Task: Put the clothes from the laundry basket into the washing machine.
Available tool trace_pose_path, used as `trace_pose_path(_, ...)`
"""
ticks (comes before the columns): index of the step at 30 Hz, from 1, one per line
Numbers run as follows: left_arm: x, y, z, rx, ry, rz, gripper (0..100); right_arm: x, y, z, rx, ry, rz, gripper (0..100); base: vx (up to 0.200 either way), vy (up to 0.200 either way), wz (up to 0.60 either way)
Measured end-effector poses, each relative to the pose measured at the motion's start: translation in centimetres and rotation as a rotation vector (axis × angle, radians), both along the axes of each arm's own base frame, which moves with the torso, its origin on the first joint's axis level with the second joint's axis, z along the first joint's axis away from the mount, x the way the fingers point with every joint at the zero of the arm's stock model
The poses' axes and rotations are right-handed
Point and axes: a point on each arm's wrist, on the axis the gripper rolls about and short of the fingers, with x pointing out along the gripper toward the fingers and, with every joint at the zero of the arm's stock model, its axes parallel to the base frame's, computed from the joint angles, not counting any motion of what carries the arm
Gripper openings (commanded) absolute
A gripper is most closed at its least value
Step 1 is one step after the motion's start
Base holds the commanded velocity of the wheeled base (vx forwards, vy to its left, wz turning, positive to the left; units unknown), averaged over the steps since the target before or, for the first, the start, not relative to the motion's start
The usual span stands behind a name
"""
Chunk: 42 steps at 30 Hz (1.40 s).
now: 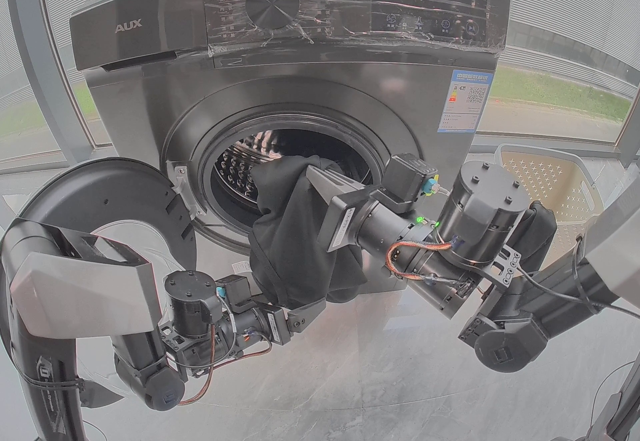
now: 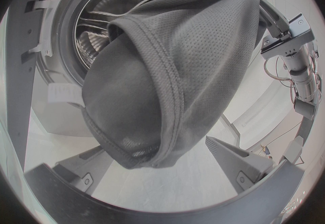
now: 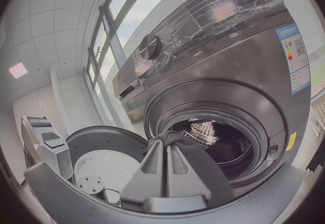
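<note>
We count one washing machine (image 1: 287,82), bearing one round door (image 1: 100,209), one control dial (image 1: 272,4) and one blue label (image 1: 465,100). We record one dark garment (image 1: 293,242) hanging at the drum mouth, and one laundry basket (image 1: 553,182). Pincers number two: the left pincer (image 1: 307,314) and the right pincer (image 1: 317,176).

The black garment (image 1: 293,242) folds over the right gripper's (image 3: 166,145) tip, so you can't see how much cloth it pinches; it also covers the drum opening's (image 1: 247,162) lower right. The right arm (image 1: 480,209) hides the laundry basket's (image 1: 553,179) lower part. A dark shape (image 3: 230,148) inside the drum is too dim to identify.
</note>
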Motion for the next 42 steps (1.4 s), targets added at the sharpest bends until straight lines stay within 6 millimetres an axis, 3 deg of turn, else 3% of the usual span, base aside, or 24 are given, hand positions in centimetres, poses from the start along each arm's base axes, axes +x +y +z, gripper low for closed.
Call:
trace_pose_path(19,0.5,-0.7,0.8,-0.016,-0.047,-0.002,100,-0.1,-0.1,-0.3,-0.006,0.007,0.000,0,0.000,0.000,0.00)
trace_pose_path(20,0.6,-0.8,0.8,-0.018,-0.051,0.000,0,-0.1,-0.1,-0.3,-0.006,0.007,0.000,0,0.000,0.000,0.00)
trace_pose_path(32,-0.1,-0.9,1.3,-0.017,-0.056,0.002,0,0.4,-0.1,-0.6,-0.011,0.007,-0.012,0,0.000,0.000,0.00)
trace_pose_path(41,-4.4,-0.2,4.5,-0.034,-0.082,-0.072,0,1.6,-0.8,-1.1,-0.017,0.008,-0.048,0,0.000,0.000,0.00)
trace_pose_path(42,-5.2,-0.1,4.9,-0.037,-0.088,-0.084,0,1.7,-0.9,-1.2,-0.020,0.010,-0.051,100,0.000,0.000,0.00)
